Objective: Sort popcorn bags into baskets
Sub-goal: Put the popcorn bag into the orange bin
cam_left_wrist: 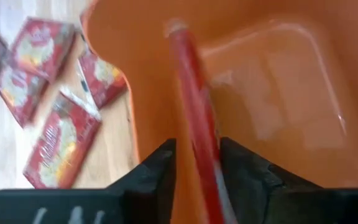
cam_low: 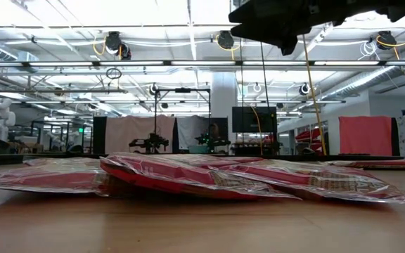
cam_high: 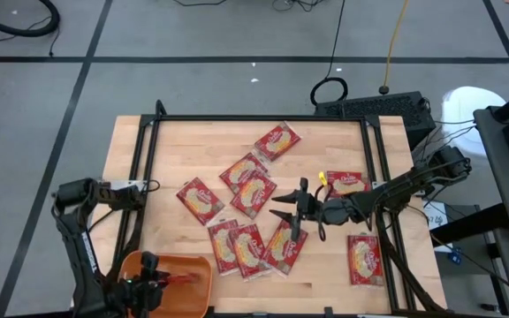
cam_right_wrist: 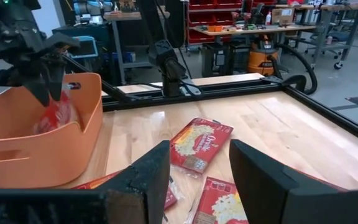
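Several red popcorn bags (cam_high: 246, 190) lie flat near the middle of the table, some overlapping; others lie apart (cam_high: 363, 259), (cam_high: 277, 141). The orange basket (cam_high: 193, 296) sits at the table's near left corner. My left gripper (cam_left_wrist: 197, 165) is over the basket, letting go of one red bag (cam_left_wrist: 194, 106). My right gripper (cam_high: 290, 212) is open and hovers above the middle bags (cam_right_wrist: 201, 143). In the low view it (cam_low: 280, 24) is well clear of them. My left gripper is releasing a red popcorn bag between its two fingers (cam_left_wrist: 160, 171), which come from above and point down. It lets go of the bag near the upper edge (cam_right_wrist: 53, 99). The bag hangs below the fingers inside the basket (cam_right_wrist: 42, 143).
A black frame rail (cam_high: 263, 117) runs along the table's far edge and down both sides. A bag (cam_high: 347, 183) lies by the right rail, under the right arm. Bare wood shows at the far left (cam_high: 175, 146) and near the middle of the front edge (cam_high: 316, 283).
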Controlling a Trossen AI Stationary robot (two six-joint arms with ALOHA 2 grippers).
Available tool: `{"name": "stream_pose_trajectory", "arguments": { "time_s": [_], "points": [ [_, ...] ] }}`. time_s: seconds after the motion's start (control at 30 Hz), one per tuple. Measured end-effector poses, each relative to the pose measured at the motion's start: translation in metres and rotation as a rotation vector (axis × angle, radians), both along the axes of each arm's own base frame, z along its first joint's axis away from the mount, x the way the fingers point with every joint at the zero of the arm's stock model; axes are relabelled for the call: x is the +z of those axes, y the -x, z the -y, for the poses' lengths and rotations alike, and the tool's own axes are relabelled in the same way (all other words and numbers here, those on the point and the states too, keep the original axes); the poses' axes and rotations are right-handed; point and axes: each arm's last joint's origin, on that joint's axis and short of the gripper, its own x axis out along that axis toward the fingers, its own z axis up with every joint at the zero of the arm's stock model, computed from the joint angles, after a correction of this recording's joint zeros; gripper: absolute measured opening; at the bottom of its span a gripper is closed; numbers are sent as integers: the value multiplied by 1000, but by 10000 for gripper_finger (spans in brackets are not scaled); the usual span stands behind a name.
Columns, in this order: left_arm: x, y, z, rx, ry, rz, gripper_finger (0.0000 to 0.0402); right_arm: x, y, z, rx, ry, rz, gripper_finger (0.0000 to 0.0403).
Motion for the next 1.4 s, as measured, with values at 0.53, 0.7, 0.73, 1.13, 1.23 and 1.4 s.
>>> {"name": "stream_pose_trajectory", "arguments": {
  "time_s": [0.53,0.7,0.73,1.13,1.23,1.4],
  "points": [
    [19,4,-8,169,178,14,218,-1,-1,2,-6,4,-11,157],
    [53,7,-26,152,264,116,191,-3,-1,4,-7,23,-30,157],
    [60,8,-30,136,274,133,185,-3,-1,4,-7,33,-32,157],
    [122,2,-116,168,147,346,125,-2,-3,11,-17,119,-47,157],
    [126,-5,-131,199,72,373,123,-2,-3,14,-28,111,-46,157],
    [123,-19,-148,227,-61,446,122,-2,-5,19,-47,100,-41,157]
  ]
}}
